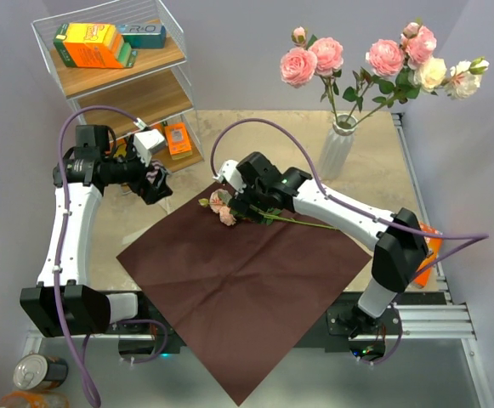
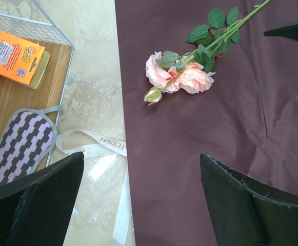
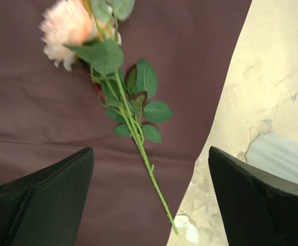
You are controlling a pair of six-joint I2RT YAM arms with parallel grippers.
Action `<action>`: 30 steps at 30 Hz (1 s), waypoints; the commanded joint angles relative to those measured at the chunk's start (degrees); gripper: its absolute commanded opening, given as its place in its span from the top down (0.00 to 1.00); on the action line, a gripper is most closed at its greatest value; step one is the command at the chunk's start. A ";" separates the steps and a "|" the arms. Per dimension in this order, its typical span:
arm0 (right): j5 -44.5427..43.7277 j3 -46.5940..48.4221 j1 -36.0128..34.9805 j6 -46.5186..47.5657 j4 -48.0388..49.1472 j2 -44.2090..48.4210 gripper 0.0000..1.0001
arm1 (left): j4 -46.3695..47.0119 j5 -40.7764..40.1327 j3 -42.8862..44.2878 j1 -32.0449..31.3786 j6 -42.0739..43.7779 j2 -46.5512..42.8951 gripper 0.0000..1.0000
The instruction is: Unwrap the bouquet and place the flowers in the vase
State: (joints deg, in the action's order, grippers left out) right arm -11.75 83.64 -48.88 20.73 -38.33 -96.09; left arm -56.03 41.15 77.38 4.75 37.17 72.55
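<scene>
Loose rose stem (image 1: 224, 210): one spray, two pink blooms and a bud, lying flat on the far part of the maroon paper. Blooms point left, and the green stalk runs right to the sheet's edge.
Flowers in vase (image 1: 383, 64): pink and cream roses standing upright, blooms fanned out above the rim.
Vase (image 1: 337, 149): whitish with a scalloped rim, upright on the far right of the table (image 1: 374, 170), well apart from the loose stem.
Maroon paper (image 1: 238, 289): opened out flat as a square, its near corner hanging past the table's near edge.
Ribbon (image 2: 95, 146): cream, untied, lying loose on the table just left of the sheet.
Right gripper (image 3: 149, 154): jaws spread wide over the stalk, nothing pinched. The stalk lies on the paper between them.
Left gripper (image 2: 142, 156): jaws spread wide and empty, hovering at the sheet's left edge near the wire shelf (image 1: 136, 93).
Progress: unwrapping looks complete and most flowers are placed.
Left to do: by my reading, one stem to grasp, carry to the vase and insert.
</scene>
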 commanded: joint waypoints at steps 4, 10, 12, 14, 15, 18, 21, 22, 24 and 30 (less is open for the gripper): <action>-3.47 -2.42 0.19 2.82 1.77 -2.69 0.01 | 0.39 1.13 -0.12 0.17 0.27 0.04 0.01; 0.57 -4.27 0.89 2.65 4.04 -7.17 0.01 | 0.66 0.87 -1.01 0.34 0.71 -0.22 0.01; 1.29 -5.15 1.33 2.56 5.80 -7.62 0.01 | 0.66 0.60 -1.18 0.26 0.98 -0.48 0.01; 3.04 -5.32 2.03 2.56 6.68 -8.32 0.01 | 0.66 0.43 -1.53 0.34 1.15 -0.83 0.01; 3.48 -5.33 2.82 2.56 7.21 -8.49 0.01 | 0.66 0.51 -1.62 0.34 1.41 -0.92 0.01; 6.03 -4.54 4.58 2.73 7.65 -9.46 0.01 | 0.57 0.34 -1.80 0.52 1.42 -1.01 0.01; 9.28 -3.75 5.90 2.74 7.74 -10.25 0.01 | 0.57 0.51 -1.80 0.61 1.50 -1.01 0.01; 10.07 -3.31 6.25 2.82 7.65 -10.60 0.01 | 0.57 0.60 -1.80 0.61 1.50 -1.01 0.01; 11.49 -2.78 7.30 2.91 6.43 -12.18 0.01 | 0.66 0.69 -1.71 0.70 1.51 -1.01 0.01; 15.97 -0.93 8.28 3.44 3.52 -16.49 0.02 | 0.40 0.43 -1.36 0.61 1.59 -1.01 0.01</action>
State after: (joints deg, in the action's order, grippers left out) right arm -0.03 80.55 -40.84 23.20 -32.82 -110.61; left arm -55.96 41.10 75.94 4.86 37.76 72.55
